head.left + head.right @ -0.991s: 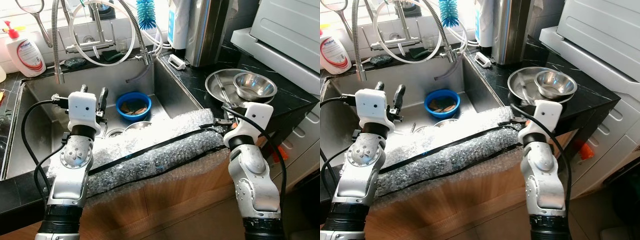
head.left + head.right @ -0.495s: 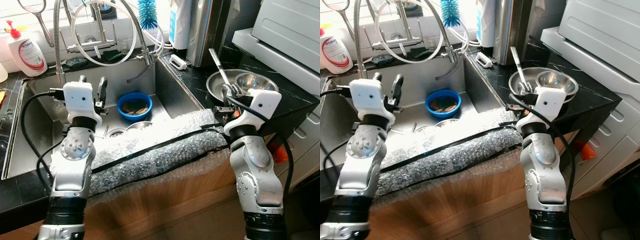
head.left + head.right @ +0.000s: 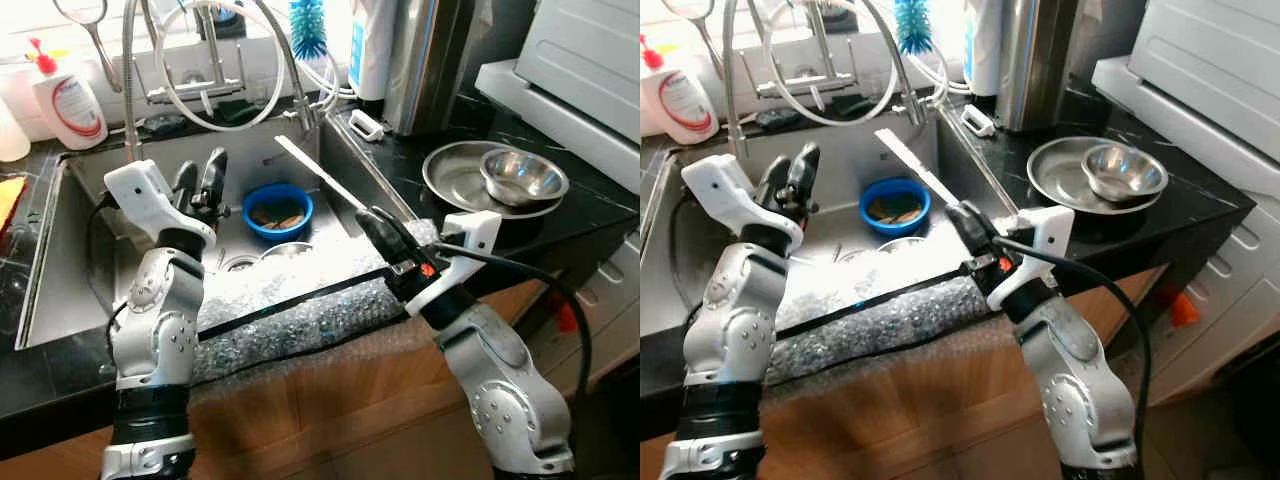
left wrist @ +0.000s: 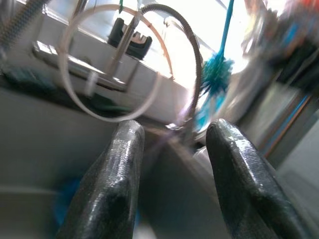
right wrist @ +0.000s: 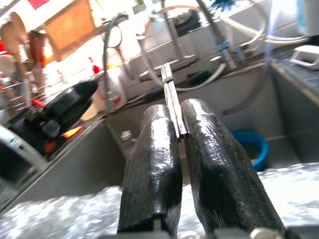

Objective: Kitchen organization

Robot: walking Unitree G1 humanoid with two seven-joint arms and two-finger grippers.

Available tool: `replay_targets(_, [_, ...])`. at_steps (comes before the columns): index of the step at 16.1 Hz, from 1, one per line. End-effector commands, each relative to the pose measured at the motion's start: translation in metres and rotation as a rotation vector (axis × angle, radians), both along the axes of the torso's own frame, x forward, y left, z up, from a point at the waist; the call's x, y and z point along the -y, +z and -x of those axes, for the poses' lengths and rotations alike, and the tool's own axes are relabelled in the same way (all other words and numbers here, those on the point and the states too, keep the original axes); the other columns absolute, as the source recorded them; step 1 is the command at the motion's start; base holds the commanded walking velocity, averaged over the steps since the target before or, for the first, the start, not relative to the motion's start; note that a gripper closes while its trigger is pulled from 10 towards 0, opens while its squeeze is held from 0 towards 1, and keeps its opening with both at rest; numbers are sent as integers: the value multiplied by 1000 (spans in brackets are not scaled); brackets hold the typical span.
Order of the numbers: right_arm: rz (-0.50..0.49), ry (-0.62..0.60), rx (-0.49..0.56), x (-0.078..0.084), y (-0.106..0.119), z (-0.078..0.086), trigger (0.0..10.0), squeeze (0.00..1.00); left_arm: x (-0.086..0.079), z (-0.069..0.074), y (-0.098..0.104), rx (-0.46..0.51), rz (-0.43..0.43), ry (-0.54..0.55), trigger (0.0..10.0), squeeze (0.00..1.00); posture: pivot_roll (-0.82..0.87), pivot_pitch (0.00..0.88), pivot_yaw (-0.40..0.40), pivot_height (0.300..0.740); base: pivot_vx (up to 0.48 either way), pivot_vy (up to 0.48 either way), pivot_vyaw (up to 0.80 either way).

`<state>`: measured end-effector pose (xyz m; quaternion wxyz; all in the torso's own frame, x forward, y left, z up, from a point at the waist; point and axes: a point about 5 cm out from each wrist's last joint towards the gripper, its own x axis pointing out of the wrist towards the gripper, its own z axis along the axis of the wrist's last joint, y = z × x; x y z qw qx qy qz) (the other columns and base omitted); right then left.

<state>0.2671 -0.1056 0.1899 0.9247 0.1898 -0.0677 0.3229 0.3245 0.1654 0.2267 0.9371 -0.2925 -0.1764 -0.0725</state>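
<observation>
Tongs (image 3: pixel 318 177), flat and silvery, are pinched between the pressed-together fingers (image 5: pixel 209 164) of the right gripper (image 3: pixel 385 240), their long end slanting up and away from it over the sink (image 3: pixel 80 260). Beyond the tips sits a blue bowl (image 3: pixel 274 210). Bubble wrap (image 3: pixel 300 310) lies just beneath this gripper. The left gripper (image 3: pixel 200 180) hovers over the basin, fingers spread and holding nothing.

right gripper (image 3: pixel 385 238) swung sinkward, apparently gripping utensil (image 3: pixel 318 176)
</observation>
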Motion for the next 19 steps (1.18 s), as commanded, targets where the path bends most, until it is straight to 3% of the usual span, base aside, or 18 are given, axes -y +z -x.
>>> replay_targets(1, [-15,42,33,-2,8,6,10000,0,-2,1,11,33,116,-57,10000,0,-129,0,35,740,0,0,0])
replay_targets(2, [-18,45,31,-2,8,7,10000,0,-2,1,12,39,161,-90,10000,0,-129,0,35,740,0,0,0])
replay_targets(3, [-33,54,25,-2,7,9,10000,0,2,3,11,37,255,-193,10000,0,-128,0,36,740,0,0,0])
replay_targets(4, [-48,70,24,-2,7,10,10000,0,4,4,10,34,272,-225,10000,0,-126,0,35,740,0,0,0])
replay_targets(8, [-190,163,4,0,11,16,10000,0,11,8,5,-3,233,-257,10000,0,-119,28,23,740,0,0,0])
replay_targets(19, [-185,329,-43,-10,7,29,10000,0,19,12,8,-7,263,-310,10000,0,-117,58,3,740,0,0,0])
